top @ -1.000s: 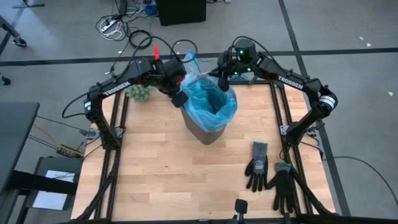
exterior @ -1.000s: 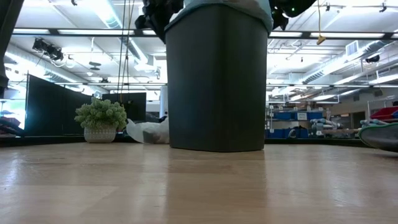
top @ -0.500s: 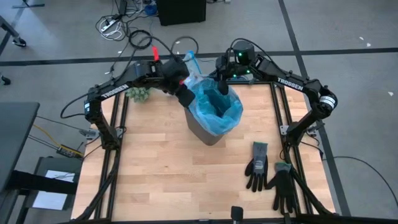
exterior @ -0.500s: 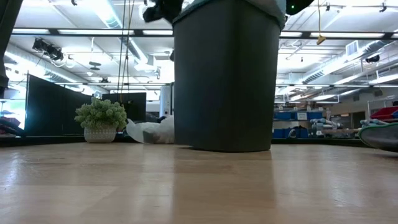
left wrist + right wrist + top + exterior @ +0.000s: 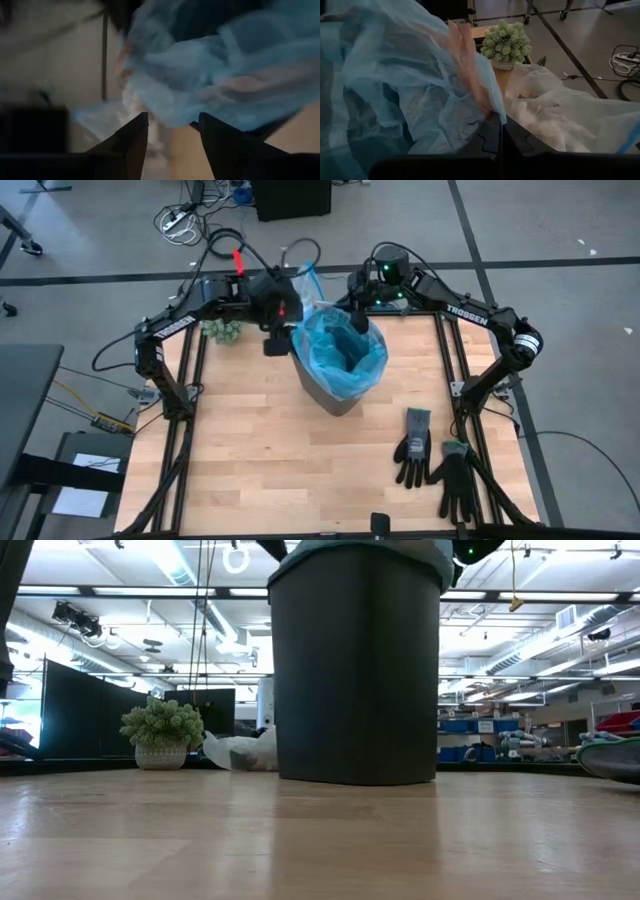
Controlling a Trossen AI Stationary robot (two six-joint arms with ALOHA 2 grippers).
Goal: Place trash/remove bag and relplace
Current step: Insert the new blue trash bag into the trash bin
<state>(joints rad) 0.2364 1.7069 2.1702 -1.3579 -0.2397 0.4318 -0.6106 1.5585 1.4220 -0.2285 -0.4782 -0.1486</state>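
A black bin (image 5: 335, 398) (image 5: 355, 670) stands at the table's far middle, lined with a light-blue translucent bag (image 5: 345, 350) whose top is folded over the rim. My right gripper (image 5: 358, 318) is at the bin's far rim, shut on that blue bag. My left gripper (image 5: 272, 342) (image 5: 170, 125) hangs open just left of the bin, with nothing between its fingers. The bag (image 5: 560, 115) (image 5: 240, 750), crinkly and grey-white, lies slumped on the table behind the bin. The trash is out of view. My right gripper pinches the blue bag's top edge (image 5: 487, 111) between its two shut fingers, where a pinkish strip runs along that edge. The fingers come from the table's right side, slanting a little downward. The plastic spreads from the pinch over the bin's mouth, crumpled rather than taut.
A green fuzzy clump in a white pot (image 5: 225, 330) (image 5: 162, 730) stands at the far left corner. Two black gloves (image 5: 413, 445) (image 5: 458, 480) lie near the right front. The table's near and left parts show bare wood (image 5: 250, 460).
My left gripper has come away from the blue bag's left rim, moving up, and its wrist has rolled. The bin shifted a little toward the right, then came partly back. My right gripper has kept its hold.
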